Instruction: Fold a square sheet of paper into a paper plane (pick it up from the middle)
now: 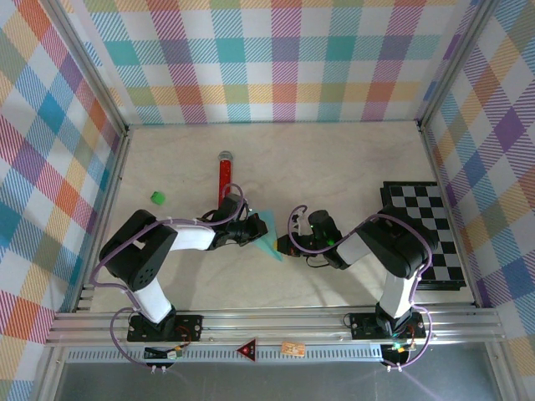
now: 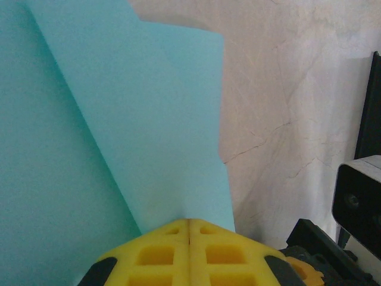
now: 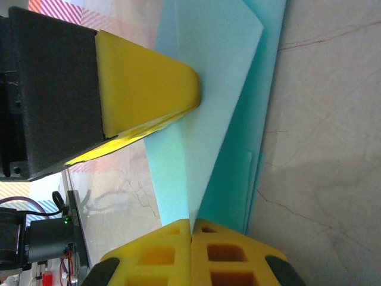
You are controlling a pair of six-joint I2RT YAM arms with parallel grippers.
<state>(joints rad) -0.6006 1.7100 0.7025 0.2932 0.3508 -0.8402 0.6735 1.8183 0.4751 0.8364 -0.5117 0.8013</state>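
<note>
Bright checked walls stand around the pale bench. At its right side lies a black-and-white checkered board. Near the middle, the left gripper and the right gripper each have their jaws clenched on the folded light blue paper between them. A red tube lies just behind, with a small green block further left.

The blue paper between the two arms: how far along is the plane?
Done: the paper is already folded into layers with slanted creases and a point. In hand: the left fingers and right fingers both pinch it shut. Left: any last folds, then letting go.
</note>
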